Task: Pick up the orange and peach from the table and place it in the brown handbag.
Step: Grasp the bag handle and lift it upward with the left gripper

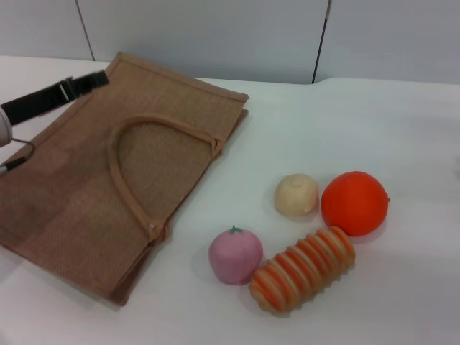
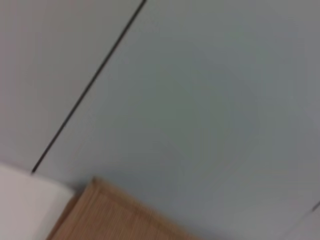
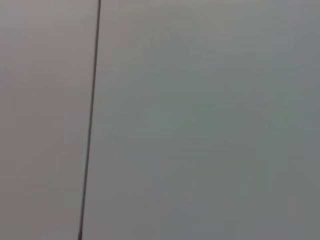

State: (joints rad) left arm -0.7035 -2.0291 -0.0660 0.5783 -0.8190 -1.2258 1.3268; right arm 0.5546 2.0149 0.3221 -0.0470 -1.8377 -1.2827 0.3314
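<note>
From my seat, the left gripper sits at the far left corner of the large tan-brown woven jute handbag, a slim dark tip over the bag's edge; I cannot tell whether it is clenched or released. The right gripper is out of sight, its wrist camera facing only a grey panelled wall.

The handbag lies flat on the white table, its looped strap handle on top and its mouth pressed closed. I expect limp fabric that needs lifting at the rim before anything goes in.

The smooth bright orange ball rests right of the bag, near a pale beige ball. The pink squat peach with a green stem touches an orange-and-cream striped ribbed cylinder. Both fruits look light and possibly slippery; I would grip each across its widest girth from above.
</note>
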